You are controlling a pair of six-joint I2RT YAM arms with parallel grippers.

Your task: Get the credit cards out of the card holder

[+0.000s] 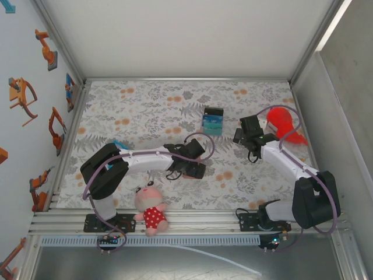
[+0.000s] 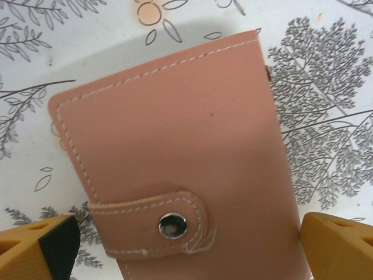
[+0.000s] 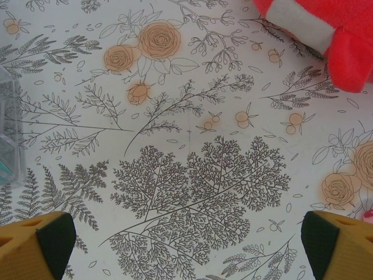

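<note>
A: Any cards out?
B: None. The flat pinkish-tan leather card holder [image 2: 175, 146] lies snapped shut on the floral desk [image 2: 326, 87].
A: Pincers?
B: The left pincer [image 2: 189, 248] gapes astride the holder; the right pincer [image 3: 186, 251] gapes well apart from it, empty.

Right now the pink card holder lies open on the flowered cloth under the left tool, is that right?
No, it is not open. The left wrist view shows the card holder shut, its tab folded across the cover; it does lie on the flowered cloth under the left tool.
</note>
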